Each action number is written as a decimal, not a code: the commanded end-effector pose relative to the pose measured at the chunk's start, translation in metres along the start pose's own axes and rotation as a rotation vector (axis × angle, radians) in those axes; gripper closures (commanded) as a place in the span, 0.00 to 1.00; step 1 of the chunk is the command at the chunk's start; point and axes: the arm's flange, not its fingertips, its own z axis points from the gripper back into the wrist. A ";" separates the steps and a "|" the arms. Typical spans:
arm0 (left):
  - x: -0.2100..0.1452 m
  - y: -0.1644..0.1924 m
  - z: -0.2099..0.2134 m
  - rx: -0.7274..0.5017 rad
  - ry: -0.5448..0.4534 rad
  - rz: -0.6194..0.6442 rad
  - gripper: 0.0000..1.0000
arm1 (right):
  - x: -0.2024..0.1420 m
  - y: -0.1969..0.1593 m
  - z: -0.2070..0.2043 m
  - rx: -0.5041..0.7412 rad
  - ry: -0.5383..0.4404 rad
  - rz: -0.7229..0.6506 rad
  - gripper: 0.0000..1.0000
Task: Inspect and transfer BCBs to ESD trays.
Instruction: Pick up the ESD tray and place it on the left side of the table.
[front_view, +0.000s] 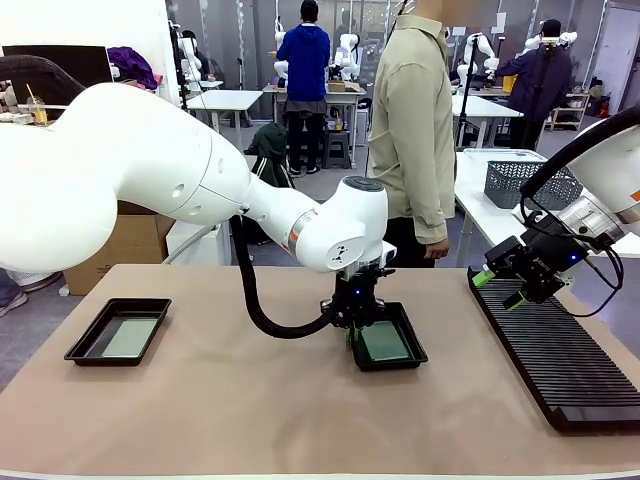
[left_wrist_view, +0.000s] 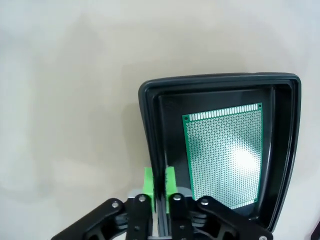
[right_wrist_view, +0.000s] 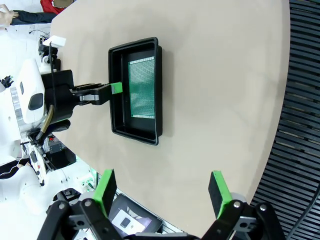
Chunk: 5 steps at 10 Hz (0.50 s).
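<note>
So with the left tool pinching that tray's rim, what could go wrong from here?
1. The left tool grips only one wall of the middle tray; lifted from there, the tray may tilt.
2. The board lies loose on the tray floor, so a tilt could slide it against the rim or out.
3. The right tool hangs open above the slotted rack; a low move could clip it.

Black ESD tray (left_wrist_view: 220, 85) on beige table (left_wrist_view: 65, 100), reaching toward right edge of view | green perforated BCB (left_wrist_view: 225, 155) flat on tray floor, glare patch on its surface | left gripper (left_wrist_view: 160, 182) at bottom, green pads (left_wrist_view: 148, 181) clamped either side of tray's left rim
</note>
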 end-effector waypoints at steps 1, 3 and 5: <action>-0.006 0.006 0.001 -0.012 -0.028 -0.004 1.00 | 0.001 0.001 -0.001 -0.007 -0.013 -0.006 0.02; -0.006 0.008 0.001 -0.010 -0.024 -0.006 1.00 | 0.001 0.001 -0.001 -0.007 -0.013 -0.006 0.02; -0.004 0.010 0.000 0.000 0.001 0.020 1.00 | 0.001 0.001 -0.001 -0.007 -0.013 -0.006 0.02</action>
